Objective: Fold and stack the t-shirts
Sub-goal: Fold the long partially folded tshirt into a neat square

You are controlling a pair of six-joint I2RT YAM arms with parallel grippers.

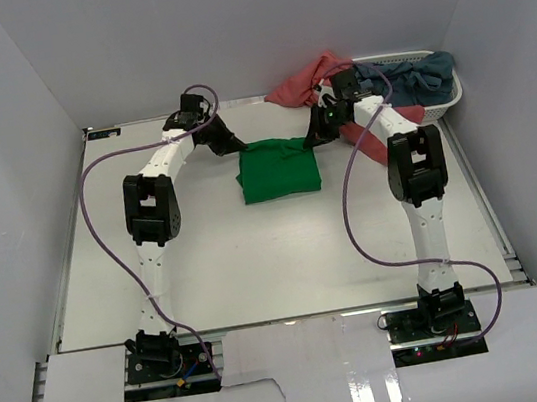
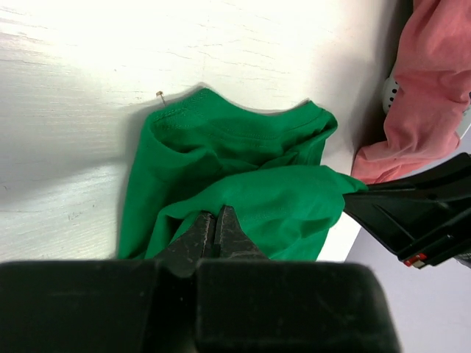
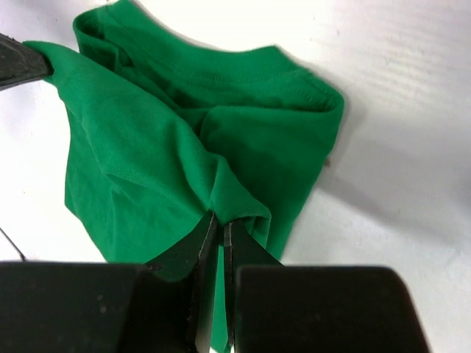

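Green cloth sits folded into a compact, roughly square bundle: we see the green t-shirt (image 1: 279, 169) lying on the table (image 1: 258, 263) toward its far edge, about midway between the left and right edges. The left gripper (image 2: 217, 220) is at the shirt's far left corner and the right gripper (image 3: 219, 222) at its far right corner. In each wrist view the two black fingers are pressed together with a pinch of green fabric caught between them, so both are clamped on the same shirt. A fold of cloth is stretched between the two pinch points and raised off the layers below, while the collar seam shows on the layer lying flat beneath it. We see the salmon-pink t-shirt (image 1: 311, 81) near the far right corner – part of it heaped by the far edge, part trailing on the table under the right arm. Beside it the grey-blue t-shirt (image 1: 417, 78) is bunched inside the white basket (image 1: 455, 97), which stands in the far right corner.
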